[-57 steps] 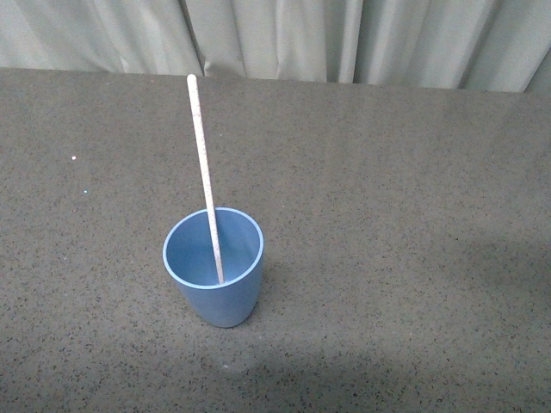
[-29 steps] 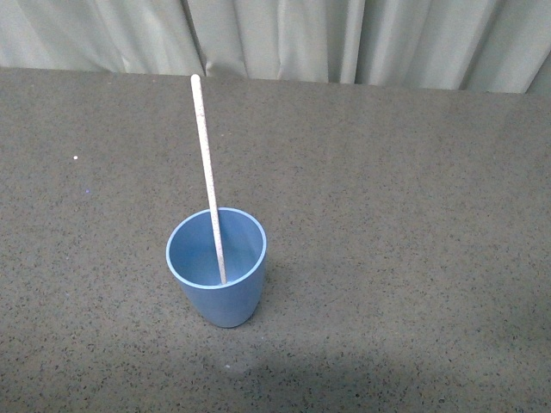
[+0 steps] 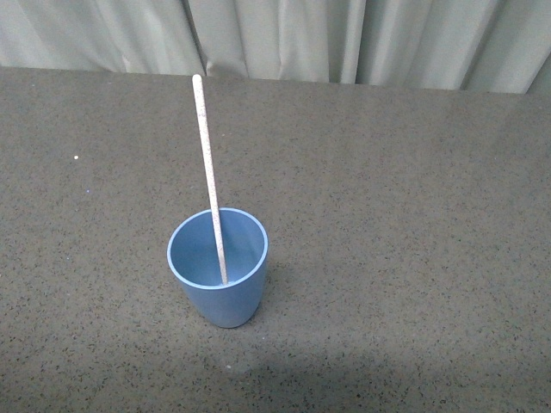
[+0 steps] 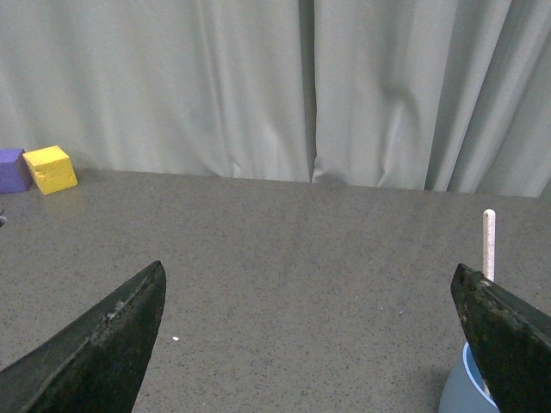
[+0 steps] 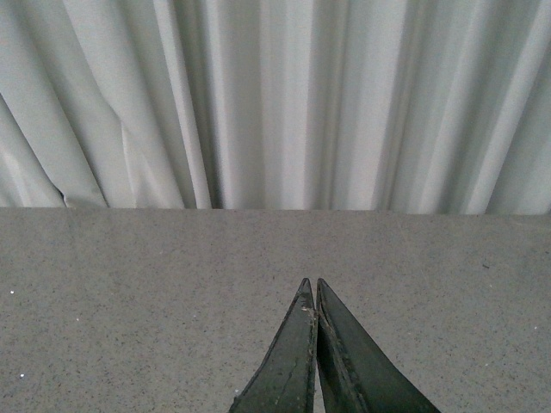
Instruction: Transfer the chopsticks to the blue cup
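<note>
The blue cup [image 3: 218, 267] stands upright on the grey speckled table in the front view. The chopstick [image 3: 207, 163] stands in it, its lower end inside the cup, its upper end leaning back and slightly left against the rim. Neither gripper shows in the front view. In the left wrist view my left gripper [image 4: 310, 280] is open wide and empty; the cup's rim [image 4: 465, 391] and the chopstick's tip [image 4: 488, 245] show by one finger. My right gripper [image 5: 311, 284] is shut and empty over bare table.
A yellow block [image 4: 50, 169] and a purple block [image 4: 12, 169] sit at the table's far edge by the curtain in the left wrist view. A grey-white curtain [image 3: 275, 39] hangs behind the table.
The cup and chopstick sit a few pixels further right in the front view than a second ago. My right gripper has shut, risen a little, moved sideways and turned.
</note>
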